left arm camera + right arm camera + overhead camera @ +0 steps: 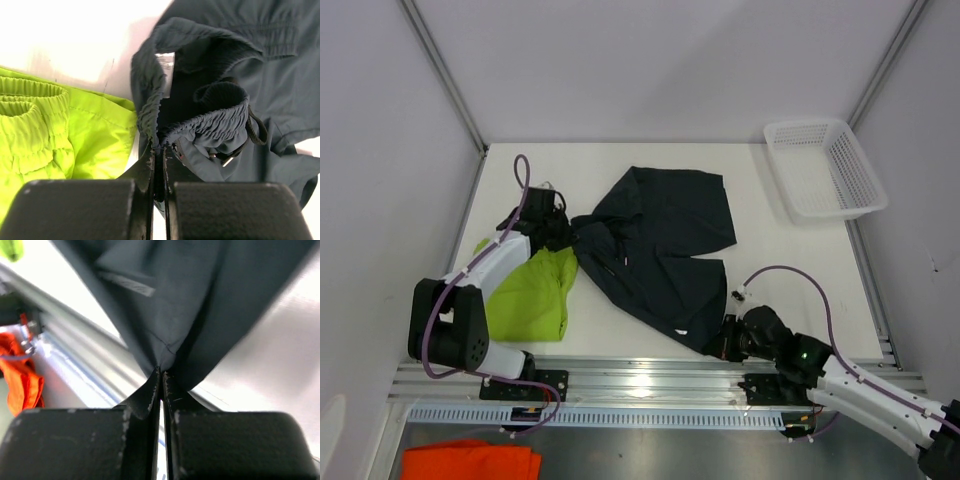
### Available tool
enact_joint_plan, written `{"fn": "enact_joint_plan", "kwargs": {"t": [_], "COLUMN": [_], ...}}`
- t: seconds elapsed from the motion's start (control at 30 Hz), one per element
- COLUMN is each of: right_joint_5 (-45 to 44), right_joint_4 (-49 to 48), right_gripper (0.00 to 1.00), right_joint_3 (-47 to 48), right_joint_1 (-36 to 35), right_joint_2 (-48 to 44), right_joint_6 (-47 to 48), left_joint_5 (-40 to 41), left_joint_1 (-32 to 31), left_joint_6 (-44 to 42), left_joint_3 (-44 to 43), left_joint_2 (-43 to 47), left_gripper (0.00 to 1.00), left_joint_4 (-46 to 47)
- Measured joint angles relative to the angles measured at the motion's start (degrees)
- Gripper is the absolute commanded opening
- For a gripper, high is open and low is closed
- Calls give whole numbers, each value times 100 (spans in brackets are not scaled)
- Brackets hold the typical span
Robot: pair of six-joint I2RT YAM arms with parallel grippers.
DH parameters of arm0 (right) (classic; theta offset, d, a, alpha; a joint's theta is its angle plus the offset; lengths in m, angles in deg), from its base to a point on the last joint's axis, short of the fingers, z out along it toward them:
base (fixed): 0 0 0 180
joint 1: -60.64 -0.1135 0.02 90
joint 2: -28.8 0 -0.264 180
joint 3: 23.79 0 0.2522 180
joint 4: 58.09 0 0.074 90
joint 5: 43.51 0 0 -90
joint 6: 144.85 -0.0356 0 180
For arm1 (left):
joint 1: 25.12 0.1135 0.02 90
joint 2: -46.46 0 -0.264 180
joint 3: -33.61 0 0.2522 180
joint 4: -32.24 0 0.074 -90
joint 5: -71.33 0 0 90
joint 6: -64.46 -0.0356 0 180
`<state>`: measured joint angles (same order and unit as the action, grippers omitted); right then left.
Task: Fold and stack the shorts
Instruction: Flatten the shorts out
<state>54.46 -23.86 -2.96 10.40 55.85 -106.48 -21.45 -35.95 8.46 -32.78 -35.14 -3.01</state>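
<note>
White table (760,290) with gray walls around it. Dark shorts (660,250) lie spread in the middle of the table. Their long side runs on a slant, from the far left down to the near right. The stretchy waistband with its string is bunched at the far left end. One leg corner points to the near edge of the table.

The left gripper (565,232) is pinched tight on the bunched waistband. The right gripper (725,343) is pinched tight on the leg corner at the near right. So each end of the slant is in a gripper.

Green shorts (535,295) lie flat at the left, just beside the dark shorts and partly under the left arm. Their long side runs from far to near, tipped a little.

A white basket (805,124) sits at the far right corner, well apart from the shorts. An orange cloth (470,462) lies off the table, at the near left.
</note>
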Motion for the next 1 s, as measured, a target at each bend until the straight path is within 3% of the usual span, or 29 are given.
{"fn": "enact_joint_plan", "kwargs": {"t": [0.17, 0.57, 0.83, 1.0], "right_joint_5": [-732, -2741, -3753, -3783], "right_joint_4": [15, -562, -1370, -1818], "right_gripper": [1, 0, 0, 0], "right_joint_3": [2, 363, 1163, 2245], "right_joint_1": [-608, -1534, -1622, -1071], "right_joint_2": [-525, 15, 68, 461], "right_joint_6": [22, 817, 2205, 3434], "left_joint_5": [-37, -269, -861, -1392], "left_joint_1": [68, 313, 789, 1073], "left_joint_6": [-2, 48, 317, 758], "left_joint_3": [-33, -422, -1786, -3029], "left_joint_2": [-66, -63, -11, -28], "left_gripper": [0, 0, 0, 0], "left_joint_4": [0, -166, -507, -776]}}
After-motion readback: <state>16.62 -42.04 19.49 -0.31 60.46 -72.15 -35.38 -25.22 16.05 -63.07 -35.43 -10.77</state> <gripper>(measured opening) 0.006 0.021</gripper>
